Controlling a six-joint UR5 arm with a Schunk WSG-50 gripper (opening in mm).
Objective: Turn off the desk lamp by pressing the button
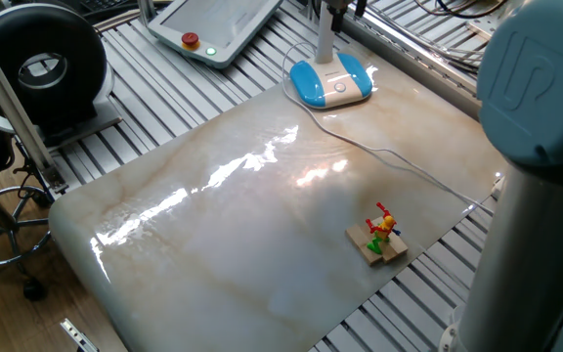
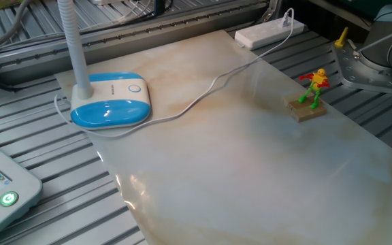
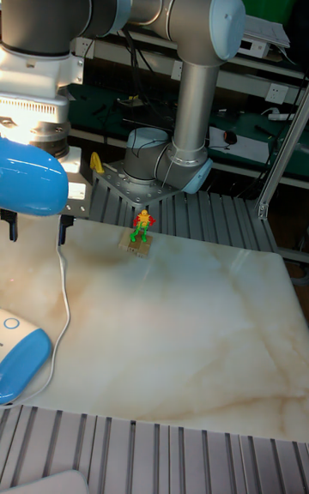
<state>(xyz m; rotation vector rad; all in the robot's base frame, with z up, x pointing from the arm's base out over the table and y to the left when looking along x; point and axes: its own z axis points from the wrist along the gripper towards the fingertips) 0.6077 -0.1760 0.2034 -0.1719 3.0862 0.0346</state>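
None of the pressing done yet, by the look of things. Desk lamp [image 2: 109, 102] at the marble slab's [image 2: 264, 156] far corner, button [image 2: 135, 88] on the white part of its base, untouched. Gripper [image 3: 34, 224] above the lamp; fingers open. Left: descent, then press.

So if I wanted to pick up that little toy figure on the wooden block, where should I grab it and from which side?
Grip the wooden block, not the toy figure. The block is flat-sided and low, while the figure is thin, with arms sticking out. Probably come straight down from above, jaws across the block's shorter sides and clear of the figure. The marble tabletop around it looks free of obstacles.
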